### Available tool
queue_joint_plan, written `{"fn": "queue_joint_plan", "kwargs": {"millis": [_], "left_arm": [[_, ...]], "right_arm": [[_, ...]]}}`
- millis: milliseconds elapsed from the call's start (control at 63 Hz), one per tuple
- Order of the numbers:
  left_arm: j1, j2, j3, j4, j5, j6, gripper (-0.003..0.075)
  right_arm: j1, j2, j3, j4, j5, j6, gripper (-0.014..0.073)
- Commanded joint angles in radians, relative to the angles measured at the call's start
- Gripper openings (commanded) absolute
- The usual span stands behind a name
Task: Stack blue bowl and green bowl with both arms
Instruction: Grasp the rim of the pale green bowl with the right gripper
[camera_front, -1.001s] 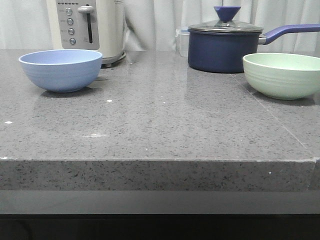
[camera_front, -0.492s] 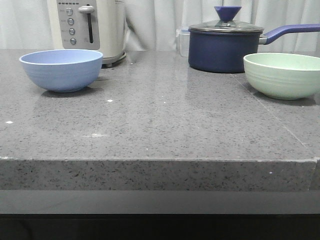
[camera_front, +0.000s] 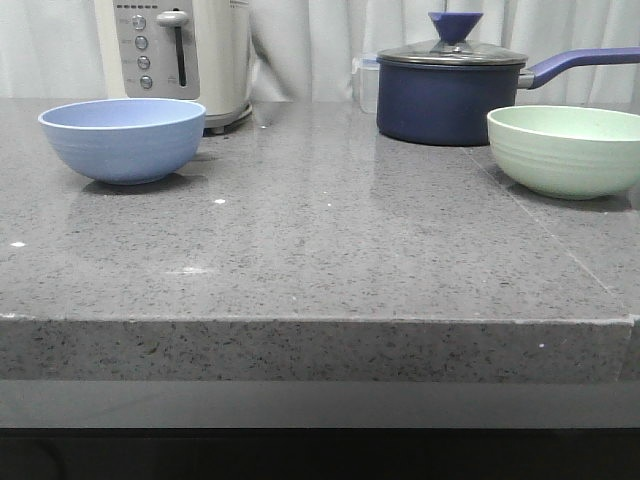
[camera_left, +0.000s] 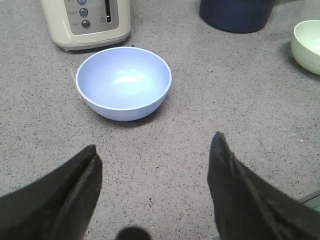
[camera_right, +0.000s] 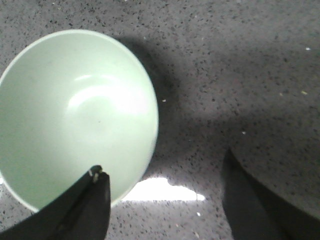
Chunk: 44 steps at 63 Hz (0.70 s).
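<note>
The blue bowl (camera_front: 122, 139) stands upright on the grey counter at the left; the left wrist view shows it (camera_left: 123, 82) empty, ahead of my left gripper (camera_left: 155, 150), which is open and empty above bare counter. The green bowl (camera_front: 565, 150) stands upright at the right edge of the front view. In the right wrist view it (camera_right: 75, 117) lies below my open right gripper (camera_right: 162, 162); one fingertip (camera_right: 95, 182) is over the bowl's rim, the other over the counter beside it. Neither arm shows in the front view.
A cream toaster (camera_front: 180, 55) stands behind the blue bowl. A dark navy lidded saucepan (camera_front: 450, 90) with a long handle stands at the back, left of the green bowl. The counter's front edge (camera_front: 320, 320) runs across the front view.
The scene in the front view has shifted very slightly right since a second ago. The bowls have not moved on the counter.
</note>
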Motion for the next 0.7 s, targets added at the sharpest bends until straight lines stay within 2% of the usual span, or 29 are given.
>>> {"fn": "queue_joint_plan", "kwargs": {"millis": [0, 191, 270, 683], "left_arm": [[-0.008, 0.005, -0.034, -0.011, -0.064, 0.003, 0.0455], [-0.008, 0.005, -0.034, -0.011, -0.064, 0.003, 0.0455], [-0.008, 0.005, -0.034, -0.011, -0.064, 0.003, 0.0455], [-0.008, 0.005, -0.034, -0.011, -0.064, 0.003, 0.0455]], "right_arm": [[-0.014, 0.037, -0.058, 0.106, -0.011, -0.079, 0.0429], [-0.014, 0.138, -0.080, 0.168, -0.032, -0.136, 0.0388], [-0.014, 0.155, -0.080, 0.168, -0.048, -0.137, 0.0345], [-0.014, 0.157, -0.080, 0.167, -0.058, -0.141, -0.0030]]}}
